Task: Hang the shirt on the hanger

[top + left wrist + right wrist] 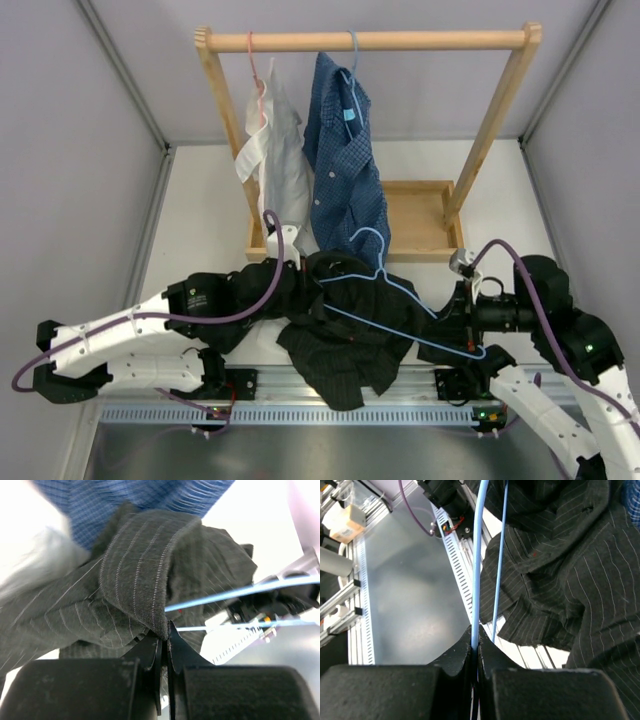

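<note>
The black striped shirt (340, 335) lies bunched on the table's near middle, part draped over the front rail. The light-blue wire hanger (400, 300) lies across it, hook (368, 240) toward the rack, one end partly inside the cloth. My left gripper (165, 632) is shut on a fold of the shirt (140, 570) at its left side. My right gripper (475, 639) is shut on the hanger's wire (477, 555) at its right corner, near the shirt (560, 570). Both hanger wires (240, 592) show in the left wrist view.
A wooden rack (365, 41) stands at the back with a white shirt (275, 150) on a pink hanger (253, 60) and a blue checked shirt (345, 160) on a blue hanger. Its wooden base tray (420, 215) sits behind the work area. A metal rail (300, 385) runs along the front edge.
</note>
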{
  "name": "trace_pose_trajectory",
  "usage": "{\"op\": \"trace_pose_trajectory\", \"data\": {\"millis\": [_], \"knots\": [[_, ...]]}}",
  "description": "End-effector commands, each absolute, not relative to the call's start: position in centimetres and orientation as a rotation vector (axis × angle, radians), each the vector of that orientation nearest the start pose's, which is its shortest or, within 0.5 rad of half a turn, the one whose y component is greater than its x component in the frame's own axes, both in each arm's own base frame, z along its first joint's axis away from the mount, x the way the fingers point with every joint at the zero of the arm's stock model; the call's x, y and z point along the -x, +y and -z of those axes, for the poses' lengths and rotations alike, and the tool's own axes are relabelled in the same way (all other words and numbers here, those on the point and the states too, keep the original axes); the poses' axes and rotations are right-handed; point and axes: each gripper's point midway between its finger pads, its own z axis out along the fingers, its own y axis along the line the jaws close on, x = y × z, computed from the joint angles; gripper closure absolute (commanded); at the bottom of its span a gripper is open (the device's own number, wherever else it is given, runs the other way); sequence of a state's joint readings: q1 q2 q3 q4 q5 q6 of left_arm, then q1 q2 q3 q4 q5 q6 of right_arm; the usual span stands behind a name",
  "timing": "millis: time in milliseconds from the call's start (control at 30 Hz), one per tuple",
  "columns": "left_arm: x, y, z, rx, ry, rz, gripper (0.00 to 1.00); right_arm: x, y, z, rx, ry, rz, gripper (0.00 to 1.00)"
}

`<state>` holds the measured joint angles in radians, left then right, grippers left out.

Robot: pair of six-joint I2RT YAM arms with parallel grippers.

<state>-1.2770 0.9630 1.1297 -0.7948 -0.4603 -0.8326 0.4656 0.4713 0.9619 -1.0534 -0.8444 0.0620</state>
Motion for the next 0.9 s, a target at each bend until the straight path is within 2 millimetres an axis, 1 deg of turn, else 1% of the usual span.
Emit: {"op": "trace_pose_trajectory", "data": {"millis": [0,100,133,167,200,233,300,333,367,400,433,467,500,533,567,600,667,700,733,767,800,833,867], "knots": [[-11.9,-28.1,-29.6,-0.362,2.107,0.903,1.00,-4.2,18.2,-28.4,0.998,1.810,-1.283,1.00],[-11.0,-28.5,-30.0,-0.477,2.092,0.933,1.00,-4.7,18.6,-28.3,1.003,1.823,-1.290,1.00],[-10.6,-28.6,-30.2,-0.514,2.084,0.946,1.00,-5.1,18.9,-28.5,1.002,1.817,-1.301,1.00],[-9.9,-28.9,-30.6,-0.555,2.079,0.988,1.00,-5.4,19.2,-28.6,1.002,1.812,-1.307,1.00],[-9.6,-29.0,-30.8,-0.581,2.074,1.003,1.00,-5.8,19.4,-28.8,0.993,1.801,-1.305,1.00],[-9.3,-29.0,-31.1,-0.603,2.062,1.015,1.00,-6.7,19.9,-29.7,0.975,1.758,-1.311,1.00],[-8.9,-29.0,-31.9,-0.627,2.042,1.042,1.00,-6.5,20.8,-30.4,1.012,1.703,-1.390,1.00],[-8.9,-28.9,-32.2,-0.639,2.030,1.045,1.00,-6.7,21.3,-30.6,1.016,1.704,-1.430,1.00],[-8.8,-28.8,-32.8,-0.645,2.015,1.057,1.00,-6.7,22.1,-31.3,1.054,1.638,-1.452,1.00],[-8.4,-28.8,-33.6,-0.659,1.998,1.083,1.00,-6.8,22.6,-31.5,1.065,1.624,-1.465,1.00],[-8.3,-28.7,-34.1,-0.672,1.985,1.090,1.00,-7.1,23.4,-31.2,1.083,1.637,-1.482,1.00],[-8.1,-28.6,-34.5,-0.679,1.978,1.097,1.00,-6.2,24.4,-31.5,1.148,1.590,-1.512,1.00],[-8.0,-28.5,-35.5,-0.681,1.962,1.109,1.00,-6.0,25.0,-31.4,1.175,1.585,-1.518,1.00],[-8.2,-28.1,-35.3,-0.687,1.974,1.082,1.00,-7.0,26.1,-30.6,1.176,1.622,-1.469,1.00],[-8.2,-28.0,-35.3,-0.691,1.981,1.066,1.00,-6.1,26.9,-31.1,1.226,1.587,-1.475,1.00],[-8.4,-27.9,-35.6,-0.686,1.981,1.053,1.00,-6.3,27.5,-31.2,1.232,1.577,-1.461,1.00],[-8.4,-27.6,-35.5,-0.694,1.991,1.039,1.00,-6.6,28.5,-31.5,1.222,1.550,-1.460,1.00],[-8.3,-27.6,-35.6,-0.698,1.987,1.044,1.00,-7.0,29.1,-32.7,1.200,1.471,-1.457,1.00],[-8.2,-27.6,-35.8,-0.704,1.982,1.051,1.00,-7.5,29.1,-33.2,1.155,1.453,-1.447,1.00],[-8.2,-27.5,-35.7,-0.707,1.984,1.047,1.00,-7.9,29.3,-33.0,1.137,1.441,-1.437,1.00],[-8.2,-27.2,-35.8,-0.705,1.985,1.039,1.00,-8.2,29.3,-33.2,1.113,1.423,-1.423,1.00],[-8.6,-26.9,-36.3,-0.682,1.978,1.022,1.00,-8.8,29.4,-33.4,1.072,1.396,-1.404,1.00],[-8.7,-26.5,-36.1,-0.682,1.994,0.995,1.00,-9.1,29.5,-33.2,1.053,1.392,-1.395,1.00]]}}
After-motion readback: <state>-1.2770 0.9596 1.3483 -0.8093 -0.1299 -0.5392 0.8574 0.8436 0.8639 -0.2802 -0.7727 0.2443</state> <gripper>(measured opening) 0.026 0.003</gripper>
